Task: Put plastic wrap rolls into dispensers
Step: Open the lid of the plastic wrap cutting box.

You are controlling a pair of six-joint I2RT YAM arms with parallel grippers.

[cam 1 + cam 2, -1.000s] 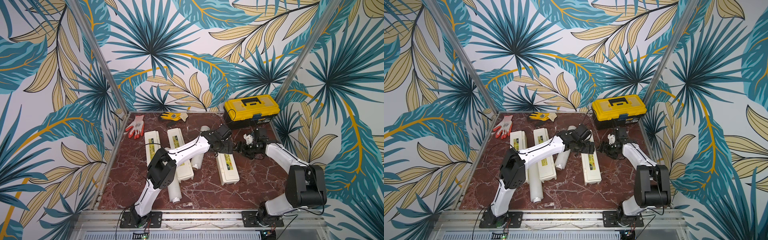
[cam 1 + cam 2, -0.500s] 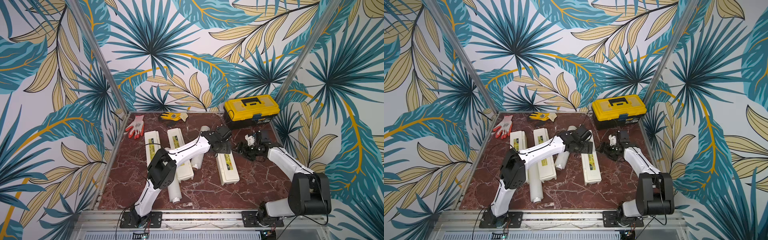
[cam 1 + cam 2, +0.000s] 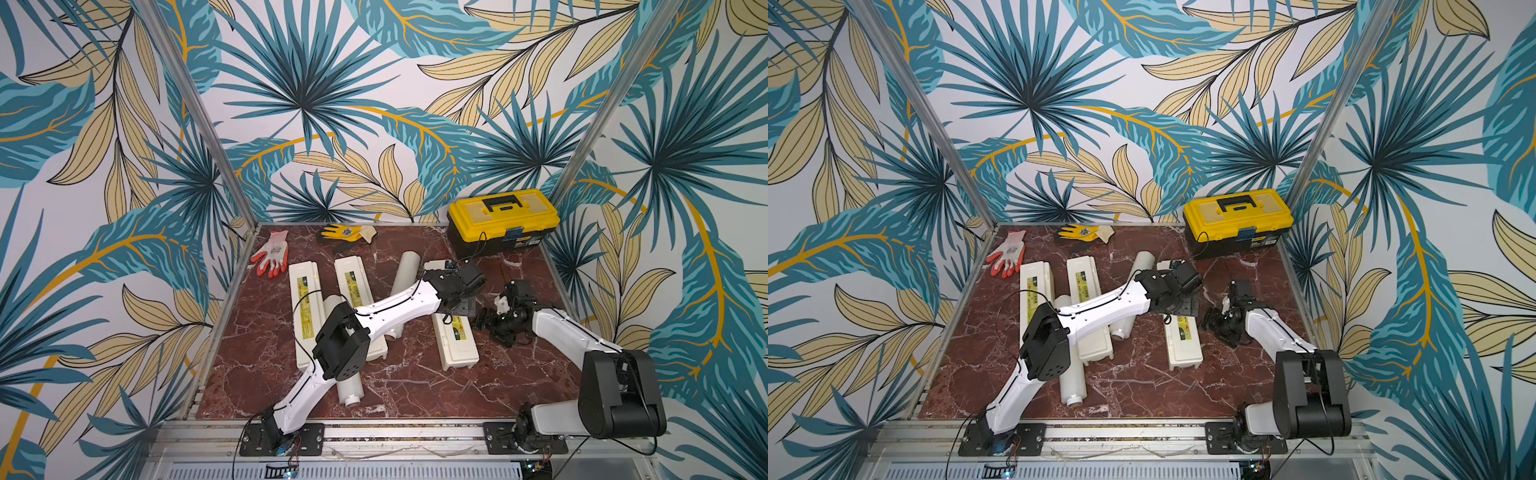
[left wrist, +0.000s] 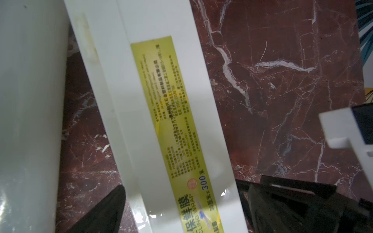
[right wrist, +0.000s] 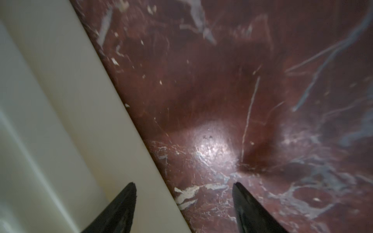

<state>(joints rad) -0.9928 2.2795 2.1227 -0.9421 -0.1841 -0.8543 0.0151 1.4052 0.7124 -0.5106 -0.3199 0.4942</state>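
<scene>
Three cream dispensers lie lids down on the marble: left [image 3: 305, 307], middle [image 3: 357, 299] and right [image 3: 453, 332]. One plastic wrap roll [image 3: 405, 272] lies between the middle and right dispensers, partly under my left arm. Another roll [image 3: 347, 382] lies near the front. My left gripper [image 3: 461, 303] is open over the right dispenser's far half. In the left wrist view its fingers stand on either side of the yellow-labelled dispenser [image 4: 161, 100], with the roll [image 4: 30, 100] alongside. My right gripper [image 3: 488, 326] is open and empty at that dispenser's right edge [image 5: 50, 100].
A yellow-and-black toolbox [image 3: 503, 216] stands at the back right corner. A red-and-white glove [image 3: 272, 253] and a yellow glove [image 3: 347, 232] lie along the back edge. Patterned walls close in the table on three sides.
My right gripper has drawn back a little toward the front, away from the left gripper. The left arm has stayed over the right dispenser.
</scene>
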